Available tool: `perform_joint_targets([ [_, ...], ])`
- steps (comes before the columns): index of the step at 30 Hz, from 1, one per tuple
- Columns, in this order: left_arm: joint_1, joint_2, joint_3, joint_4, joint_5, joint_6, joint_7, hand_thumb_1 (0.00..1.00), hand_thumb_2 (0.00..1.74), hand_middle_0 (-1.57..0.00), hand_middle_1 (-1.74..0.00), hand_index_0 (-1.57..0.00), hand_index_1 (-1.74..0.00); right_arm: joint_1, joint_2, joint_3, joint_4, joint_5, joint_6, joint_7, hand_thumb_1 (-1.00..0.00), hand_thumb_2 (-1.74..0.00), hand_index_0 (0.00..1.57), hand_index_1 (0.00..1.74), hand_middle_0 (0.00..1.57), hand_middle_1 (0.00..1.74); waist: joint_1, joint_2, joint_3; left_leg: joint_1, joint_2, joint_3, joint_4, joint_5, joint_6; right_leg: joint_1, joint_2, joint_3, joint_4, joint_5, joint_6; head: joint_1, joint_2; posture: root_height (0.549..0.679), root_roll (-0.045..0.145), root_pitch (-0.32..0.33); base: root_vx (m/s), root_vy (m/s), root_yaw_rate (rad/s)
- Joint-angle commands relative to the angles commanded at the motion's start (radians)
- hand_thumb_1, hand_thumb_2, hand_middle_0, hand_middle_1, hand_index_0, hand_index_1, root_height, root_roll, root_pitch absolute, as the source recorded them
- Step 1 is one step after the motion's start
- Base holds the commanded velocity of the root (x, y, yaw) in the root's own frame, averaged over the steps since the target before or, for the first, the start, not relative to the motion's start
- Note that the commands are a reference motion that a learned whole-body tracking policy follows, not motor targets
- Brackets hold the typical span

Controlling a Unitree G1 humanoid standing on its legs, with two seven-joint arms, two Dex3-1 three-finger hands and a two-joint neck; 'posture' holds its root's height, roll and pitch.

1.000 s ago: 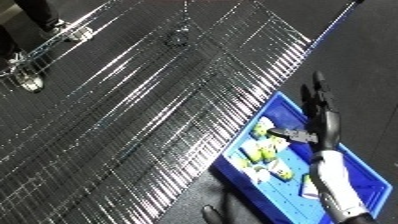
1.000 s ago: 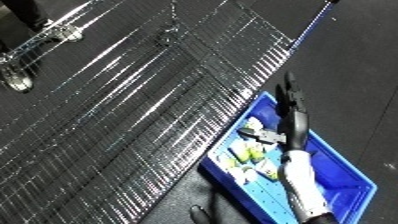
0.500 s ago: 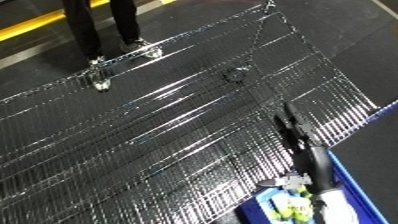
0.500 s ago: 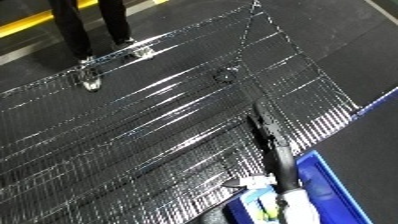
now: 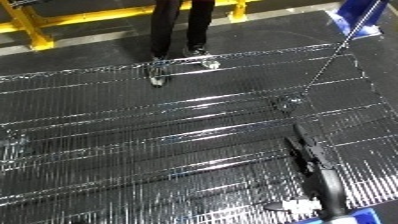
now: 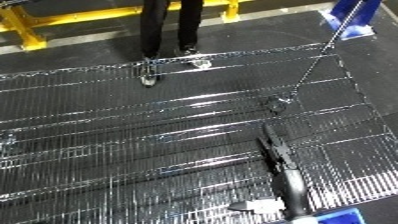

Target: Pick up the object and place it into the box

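With the view swung up off the blue bin [image 6: 333, 218], the right hand [image 5: 306, 150] now reached over the wire worktop [image 5: 133, 150], fingers straight and together, empty, with no object visible to pick.

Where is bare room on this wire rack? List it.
Free: the wire rack left and centre, up to the robot hand. Crowded: right side, with that hand, a small round item and the blue bin corner.

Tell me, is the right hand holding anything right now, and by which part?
Nothing is held. The right hand reaches out over the wire shelf with its fingers straight and nothing between them. The left hand is not in view.
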Motion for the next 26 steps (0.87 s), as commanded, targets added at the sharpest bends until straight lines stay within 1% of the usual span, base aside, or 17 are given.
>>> perform_joint_targets([
  [2, -0.005, 0.002, -0.008, 0.004, 0.0, -0.002, 0.002, 1.0, 1.74, -1.57, -1.74, -1.57, -1.74, 0.001, 0.005, 0.008, 0.016, 0.0, -0.007, -0.004, 0.0, 0.0, 0.0, 0.0, 0.0, 0.0, 0.007, -0.004, 0.001, 0.006, 0.0, -0.01, 0.0, 0.0, -0.0002, 0.012, 0.0005, -0.002, -0.002, -0.001, 0.0005, -0.01, -0.022, 0.678, 0.03, -0.085, 0.057, -0.04, 0.084],
  [3, 0.0, 0.003, -0.008, 0.004, 0.0, -0.003, 0.003, 1.0, 1.74, -1.57, -1.74, -1.57, -1.74, 0.006, 0.007, 0.009, 0.022, -0.001, -0.011, -0.003, 0.0, 0.0, 0.0, 0.0, 0.0, 0.0, 0.009, -0.005, -0.002, 0.012, -0.001, -0.014, -0.004, 0.001, 0.0, 0.019, 0.0002, -0.003, -0.004, -0.002, 0.0013, -0.01, -0.022, 0.678, 0.03, -0.088, 0.084, -0.01, 0.057],
  [5, 0.019, 0.004, -0.002, -0.002, 0.001, -0.002, 0.002, 1.0, 1.74, -1.57, -1.74, -1.57, -1.74, 0.022, 0.01, 0.008, 0.029, -0.001, -0.018, 0.003, 0.0, 0.0, 0.0, 0.0, 0.0, 0.0, 0.013, -0.009, -0.011, 0.023, -0.004, -0.016, -0.015, 0.003, 0.0008, 0.03, -0.0011, -0.007, -0.011, -0.004, 0.0031, -0.008, -0.021, 0.678, 0.031, -0.091, 0.071, 0.007, 0.022],
  [8, 0.047, 0.003, 0.016, -0.003, 0.005, 0.001, -0.01, 1.0, 1.74, -1.57, -1.74, -1.57, -1.74, 0.042, 0.007, 0.001, 0.036, 0.002, -0.024, 0.018, 0.0, 0.0, 0.0, 0.0, 0.0, 0.0, 0.016, -0.014, -0.025, 0.028, -0.006, -0.013, -0.02, 0.003, 0.0014, 0.041, -0.0012, -0.012, -0.02, -0.007, 0.0028, 0.002, 0.0, 0.678, 0.033, -0.09, 0.033, 0.012, -0.015],
  [10, 0.054, 0.002, 0.023, 0.002, 0.009, 0.002, -0.024, 1.0, 1.74, -1.57, -1.74, -1.57, -1.74, 0.047, 0.003, -0.001, 0.04, 0.002, -0.028, 0.023, 0.0, 0.0, 0.0, 0.0, 0.0, 0.0, 0.018, -0.016, -0.029, 0.026, -0.005, -0.009, -0.016, -0.001, 0.0015, 0.045, -0.0004, -0.014, -0.023, -0.009, 0.0018, 0.016, 0.02, 0.678, 0.033, -0.09, -0.006, 0.004, -0.02],
  [12, 0.056, 0.002, 0.026, 0.006, 0.011, 0.001, -0.033, 1.0, 1.74, -1.57, -1.74, -1.57, -1.74, 0.05, 0.002, -0.001, 0.043, 0.0, -0.031, 0.023, 0.0, 0.0, 0.0, 0.0, 0.0, 0.0, 0.019, -0.017, -0.03, 0.026, -0.005, -0.006, -0.012, -0.005, 0.0015, 0.049, 0.0004, -0.014, -0.027, -0.009, 0.0017, 0.025, 0.038, 0.678, 0.032, -0.091, -0.01, -0.003, -0.017],
  [17, 0.065, -0.002, 0.035, 0.015, 0.018, -0.002, -0.038, 1.0, 1.74, -1.57, -1.74, -1.57, -1.74, 0.056, 0.004, 0.001, 0.046, 0.004, -0.032, 0.015, 0.0, 0.0, 0.0, 0.0, 0.0, 0.0, 0.021, -0.019, -0.035, 0.031, -0.004, 0.002, -0.003, -0.014, 0.0023, 0.058, -0.001, -0.014, -0.029, -0.009, 0.0048, 0.038, 0.066, 0.678, 0.03, -0.097, 0.004, -0.007, -0.034],
  [21, 0.071, -0.005, 0.038, 0.028, 0.028, 0.003, -0.052, 1.0, 1.74, -1.57, -1.74, -1.57, -1.74, 0.064, 0.009, 0.001, 0.048, -0.001, -0.037, 0.01, 0.0, 0.0, 0.0, 0.0, 0.0, 0.0, 0.018, -0.018, -0.035, 0.029, -0.003, 0.008, 0.015, -0.024, 0.0019, 0.061, -0.0021, -0.011, -0.028, -0.008, 0.0053, 0.049, 0.067, 0.678, 0.029, -0.101, 0.011, -0.007, -0.038],
  [24, 0.072, -0.004, 0.039, 0.035, 0.03, 0.007, -0.06, 1.0, 1.74, -1.57, -1.74, -1.57, -1.74, 0.066, 0.014, 0.003, 0.043, -0.009, -0.036, 0.0, 0.0, 0.0, 0.0, 0.0, 0.0, 0.0, 0.015, -0.016, -0.034, 0.032, -0.003, 0.013, 0.017, -0.026, 0.0014, 0.063, -0.0047, -0.009, -0.033, -0.003, 0.0082, 0.054, 0.065, 0.678, 0.029, -0.103, 0.002, -0.002, -0.057],
  [26, 0.073, -0.004, 0.041, 0.04, 0.029, 0.007, -0.066, 1.0, 1.74, -1.57, -1.74, -1.57, -1.74, 0.067, 0.017, 0.004, 0.041, -0.014, -0.036, -0.006, 0.0, 0.0, 0.0, 0.0, 0.0, 0.0, 0.012, -0.013, -0.035, 0.036, -0.003, 0.017, 0.014, -0.026, 0.0012, 0.064, -0.007, -0.007, -0.037, 0.0, 0.0109, 0.059, 0.074, 0.678, 0.028, -0.103, 0.004, 0.011, -0.072],
])
